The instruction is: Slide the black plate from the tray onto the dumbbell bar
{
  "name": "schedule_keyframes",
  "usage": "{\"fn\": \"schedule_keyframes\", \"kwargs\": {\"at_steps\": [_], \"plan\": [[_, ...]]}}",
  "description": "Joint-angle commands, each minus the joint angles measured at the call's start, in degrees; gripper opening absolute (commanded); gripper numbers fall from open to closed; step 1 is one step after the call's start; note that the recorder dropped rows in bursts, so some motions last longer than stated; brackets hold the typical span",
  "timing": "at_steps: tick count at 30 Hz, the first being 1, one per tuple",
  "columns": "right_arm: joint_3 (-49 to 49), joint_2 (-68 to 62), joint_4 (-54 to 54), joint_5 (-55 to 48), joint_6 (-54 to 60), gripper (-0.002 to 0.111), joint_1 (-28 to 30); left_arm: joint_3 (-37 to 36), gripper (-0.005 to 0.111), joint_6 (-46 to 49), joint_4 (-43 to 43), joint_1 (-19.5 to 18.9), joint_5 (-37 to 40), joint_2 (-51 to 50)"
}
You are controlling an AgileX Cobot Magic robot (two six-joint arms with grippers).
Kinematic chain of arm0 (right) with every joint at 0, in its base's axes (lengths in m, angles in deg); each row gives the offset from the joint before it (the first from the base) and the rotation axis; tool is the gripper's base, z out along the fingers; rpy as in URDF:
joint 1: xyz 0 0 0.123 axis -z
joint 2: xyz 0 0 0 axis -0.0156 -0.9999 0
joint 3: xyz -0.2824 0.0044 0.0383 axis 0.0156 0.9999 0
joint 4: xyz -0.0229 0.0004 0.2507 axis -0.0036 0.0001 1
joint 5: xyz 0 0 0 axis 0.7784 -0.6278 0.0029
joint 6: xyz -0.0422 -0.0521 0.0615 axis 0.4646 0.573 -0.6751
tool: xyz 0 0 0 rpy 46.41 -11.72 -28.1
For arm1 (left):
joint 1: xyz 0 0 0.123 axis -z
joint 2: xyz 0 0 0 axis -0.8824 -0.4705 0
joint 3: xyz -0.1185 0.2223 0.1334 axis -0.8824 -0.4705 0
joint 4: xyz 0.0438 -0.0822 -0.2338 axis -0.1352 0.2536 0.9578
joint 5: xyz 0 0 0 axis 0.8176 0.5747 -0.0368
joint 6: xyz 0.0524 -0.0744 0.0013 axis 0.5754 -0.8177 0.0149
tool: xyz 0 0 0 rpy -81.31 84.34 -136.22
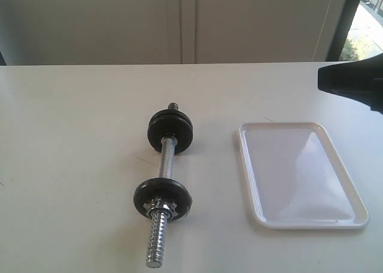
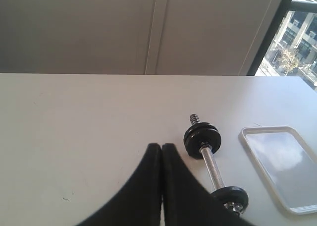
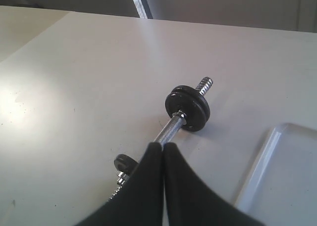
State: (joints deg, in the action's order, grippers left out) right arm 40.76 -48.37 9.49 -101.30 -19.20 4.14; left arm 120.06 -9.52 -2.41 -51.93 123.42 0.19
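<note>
The dumbbell bar (image 1: 167,159) lies on the white table, left of the tray (image 1: 243,165). Its far end carries two black discs (image 1: 171,131) pressed together, and I cannot tell which one is the black plate. Its near end has one black disc (image 1: 163,195) behind a chrome nut (image 1: 161,208). The tray holds nothing. My left gripper (image 2: 161,146) is shut and empty, hovering left of the bar (image 2: 212,165). My right gripper (image 3: 163,145) is shut and empty above the table, with the bar (image 3: 168,131) beyond its tips. In the exterior view it shows as a black shape (image 1: 353,84) at the right edge.
The table (image 1: 72,165) is a plain white surface with a wall and a cabinet door behind it. The long threaded end (image 1: 157,240) of the bar points to the table's front edge. A window is at the far right.
</note>
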Motion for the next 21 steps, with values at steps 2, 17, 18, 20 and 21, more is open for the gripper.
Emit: {"fn": "schedule_keyframes", "kwargs": {"at_steps": [2,17,18,20,21], "plan": [[0.3,0.2,0.2,0.2,-0.2,0.000,-0.2,-0.1,0.000,-0.1,0.5,-0.2,0.2,0.5],[0.4,0.2,0.3,0.2,-0.2,0.000,-0.2,-1.7,0.000,-0.1,0.4,-0.2,0.4,7.4],[0.4,0.2,0.3,0.2,-0.2,0.000,-0.2,-2.2,0.000,-0.1,0.1,-0.2,0.4,8.7],[0.4,0.2,0.3,0.2,-0.2,0.000,-0.2,-3.6,0.000,-0.1,-1.0,-0.3,0.4,12.1],[0.4,0.2,0.3,0.2,-0.2,0.000,-0.2,-4.2,0.000,-0.1,-1.7,-0.7,0.4,13.8]]}}
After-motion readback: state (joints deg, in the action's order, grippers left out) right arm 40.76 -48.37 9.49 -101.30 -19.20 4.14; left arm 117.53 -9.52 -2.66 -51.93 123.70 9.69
